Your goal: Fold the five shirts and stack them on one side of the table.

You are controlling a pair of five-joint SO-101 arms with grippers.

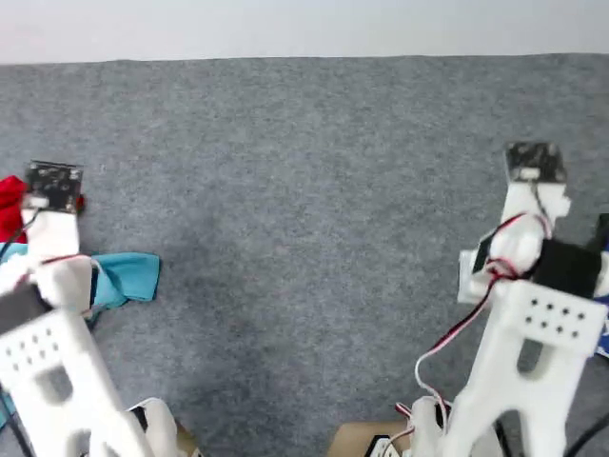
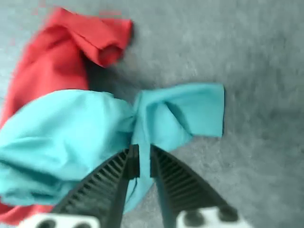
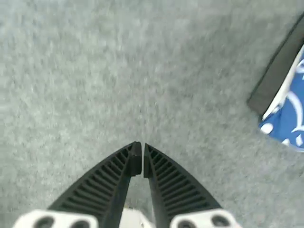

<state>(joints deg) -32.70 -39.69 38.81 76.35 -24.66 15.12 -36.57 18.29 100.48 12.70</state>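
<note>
My left gripper (image 2: 140, 160) hovers slightly open over the teal shirt (image 2: 66, 137), which lies partly over the red shirt (image 2: 47, 66) on the table's left side. My right gripper (image 3: 138, 159), pressed together on nothing, hangs over the grey table covering (image 3: 85, 71), near a blue patterned cloth (image 3: 287, 116).

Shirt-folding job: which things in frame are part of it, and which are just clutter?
Job:
- teal shirt, lying below the left gripper
- red shirt, partly under it
- right gripper, shut on nothing, over the grey table

Lying about:
- blue-and-white patterned thing beside a dark strip, unidentifiable
- brown cardboard piece, at the high view's lower edge
</note>
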